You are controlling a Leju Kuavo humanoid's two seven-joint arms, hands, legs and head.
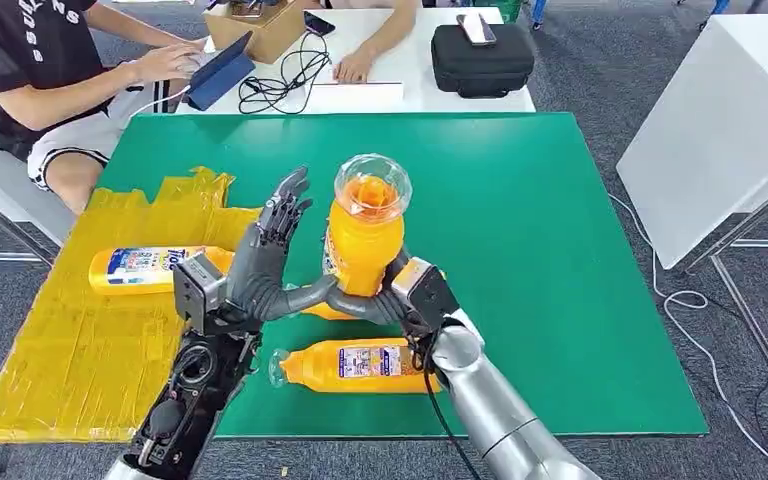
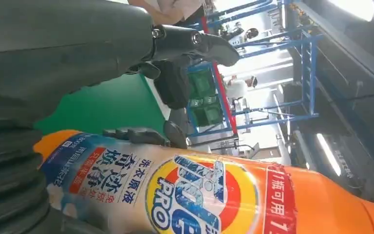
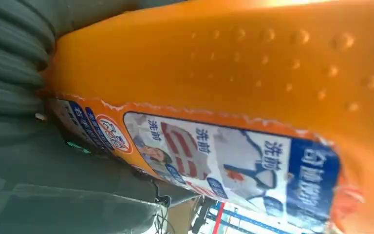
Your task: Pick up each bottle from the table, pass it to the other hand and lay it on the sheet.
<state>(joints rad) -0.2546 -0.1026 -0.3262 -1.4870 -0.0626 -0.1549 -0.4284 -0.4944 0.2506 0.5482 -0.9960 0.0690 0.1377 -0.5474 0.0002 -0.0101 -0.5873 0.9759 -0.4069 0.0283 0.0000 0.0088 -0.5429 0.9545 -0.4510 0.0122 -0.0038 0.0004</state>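
Observation:
My right hand grips an orange detergent bottle low on its body and holds it upright above the green table, clear cap up. The bottle's label lies against my right hand. My left hand stands just left of the bottle, fingers spread and pointing up, thumb reaching toward the bottle's base. In the left wrist view the bottle lies close to the palm, with the fingers stretched past it. A second bottle lies on the yellow sheet. A third bottle lies on the green table near its front edge.
Behind the green table stands a white table with a black case, a tablet and cables; two people sit at it. Another white table is at the right.

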